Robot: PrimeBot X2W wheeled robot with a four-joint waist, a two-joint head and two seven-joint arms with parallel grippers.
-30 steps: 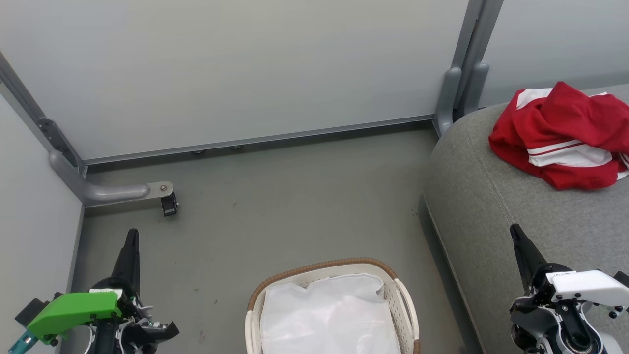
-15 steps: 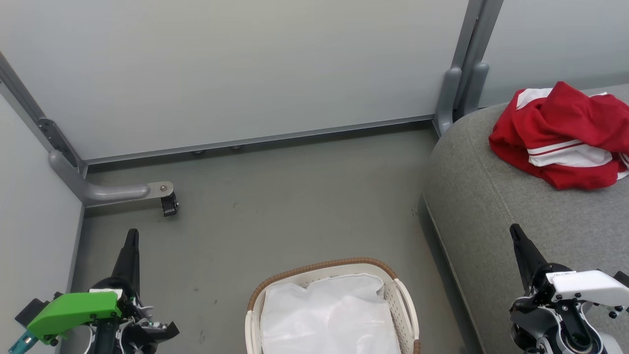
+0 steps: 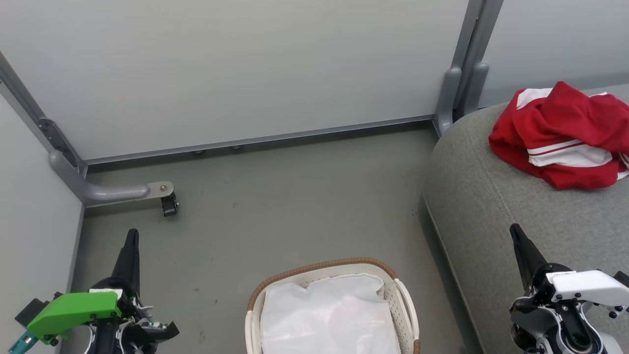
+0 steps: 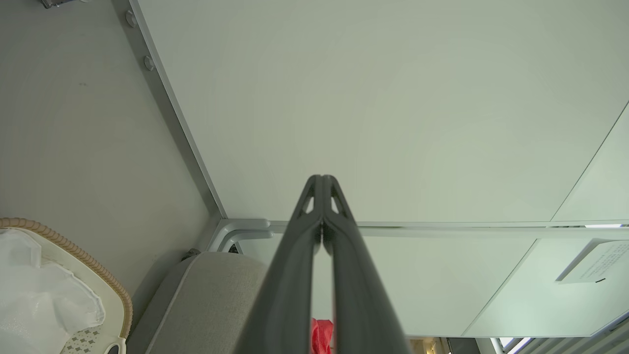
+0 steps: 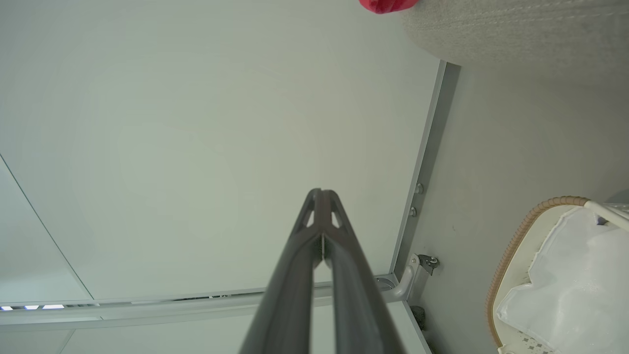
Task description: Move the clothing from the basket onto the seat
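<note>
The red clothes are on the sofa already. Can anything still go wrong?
Maybe two things. The clothing lies bunched up near the rounded edge of the seat, so the shiny fabric might slide off. And the basket shows a white liner and nothing red, so if the robot reaches in, it might pull the liner out by mistake.

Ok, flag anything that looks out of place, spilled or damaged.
Nothing stands out. The clothing lies in a crumpled heap on the seat. The basket stands upright, with its rumpled white liner showing inside. No spill or damage shows.
</note>
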